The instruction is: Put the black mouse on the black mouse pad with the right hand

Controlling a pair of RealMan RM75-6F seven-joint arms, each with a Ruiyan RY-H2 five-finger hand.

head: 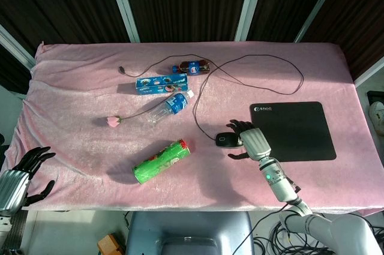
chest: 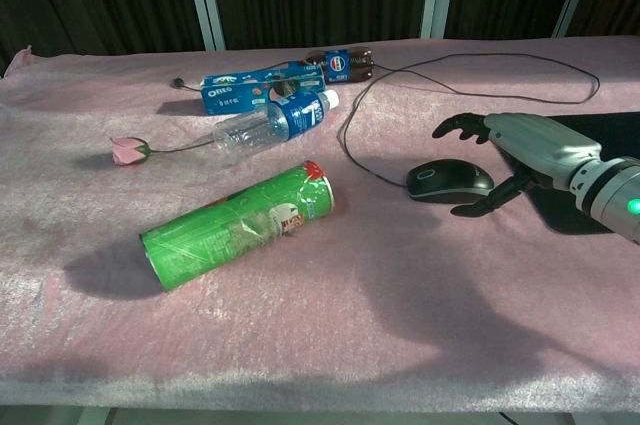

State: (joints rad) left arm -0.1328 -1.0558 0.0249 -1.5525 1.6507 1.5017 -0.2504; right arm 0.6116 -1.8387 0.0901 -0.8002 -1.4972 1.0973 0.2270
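Right now your right hand [head: 251,140] sits spread wide just beside the black mouse [head: 228,140], fingers [chest: 458,128] curved around its far and near sides without closing on it; whether any fingertip touches the shell, you cannot tell. The black mouse pad [head: 295,129] lies directly behind that hand, on its wrist side, and the mouse rests on the pink cloth [head: 78,123] off the pad. Its cable [head: 258,58] loops away beyond the hand. Well past the mouse from your hand lie a green can [chest: 240,225], a clear bottle [chest: 270,125] and a blue cookie box [chest: 250,90]. Your left hand [head: 24,174] hangs open at the table's near corner, holding nothing.
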